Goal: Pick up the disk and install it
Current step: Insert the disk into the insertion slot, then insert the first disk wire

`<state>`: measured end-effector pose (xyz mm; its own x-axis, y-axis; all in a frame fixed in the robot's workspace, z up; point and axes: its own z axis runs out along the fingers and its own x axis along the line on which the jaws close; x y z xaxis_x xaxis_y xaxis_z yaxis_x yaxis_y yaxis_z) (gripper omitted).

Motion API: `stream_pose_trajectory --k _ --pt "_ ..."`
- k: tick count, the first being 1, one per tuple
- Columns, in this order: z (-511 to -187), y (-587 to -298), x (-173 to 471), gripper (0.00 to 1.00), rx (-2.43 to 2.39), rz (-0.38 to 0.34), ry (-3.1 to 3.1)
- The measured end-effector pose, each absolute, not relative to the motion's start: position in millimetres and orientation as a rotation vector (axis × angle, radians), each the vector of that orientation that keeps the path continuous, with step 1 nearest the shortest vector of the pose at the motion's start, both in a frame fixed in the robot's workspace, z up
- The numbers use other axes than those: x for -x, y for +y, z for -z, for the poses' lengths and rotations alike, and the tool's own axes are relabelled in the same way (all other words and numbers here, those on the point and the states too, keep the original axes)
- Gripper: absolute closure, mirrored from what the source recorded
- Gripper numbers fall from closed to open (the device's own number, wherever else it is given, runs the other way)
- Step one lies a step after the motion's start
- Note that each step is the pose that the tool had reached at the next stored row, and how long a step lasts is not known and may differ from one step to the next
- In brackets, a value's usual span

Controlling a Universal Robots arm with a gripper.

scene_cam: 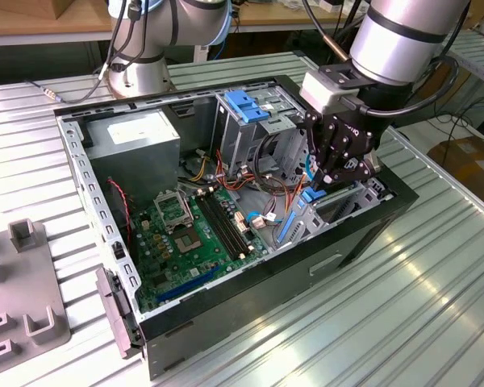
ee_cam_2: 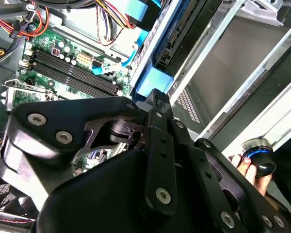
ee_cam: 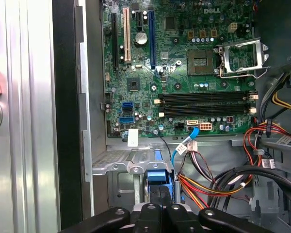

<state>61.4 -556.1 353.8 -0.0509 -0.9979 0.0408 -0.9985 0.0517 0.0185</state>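
My gripper (scene_cam: 323, 179) reaches down into the open computer case (scene_cam: 226, 298) at the exterior view's right. It is shut on the blue end of the disk (scene_cam: 310, 196). The disk stands on edge, low in the metal bay by the case's right wall. In the second wrist view the black fingers (ee_cam_2: 156, 99) press on the blue carrier tab of the disk (ee_cam_2: 150, 80), whose dark body runs along the bay rails. In the first wrist view the gripper (ee_cam: 160, 199) closes on the disk's blue tab (ee_cam: 157, 175), and the rest of the disk is hidden.
A green motherboard (scene_cam: 194, 234) lies on the case floor, beside loose coloured cables (scene_cam: 266, 181). A grey power-supply box (scene_cam: 133, 137) and a tall cage with a blue bracket (scene_cam: 246, 105) stand at the back. A grey fixture (scene_cam: 24, 282) sits left. A hand (ee_cam_2: 247, 167) rests on a button outside the case.
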Motion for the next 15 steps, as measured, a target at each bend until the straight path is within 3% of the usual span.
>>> stream_pose_trajectory --k 15 --pt "-353.4 -556.1 -62.7 0.89 -2.135 -0.023 -2.247"
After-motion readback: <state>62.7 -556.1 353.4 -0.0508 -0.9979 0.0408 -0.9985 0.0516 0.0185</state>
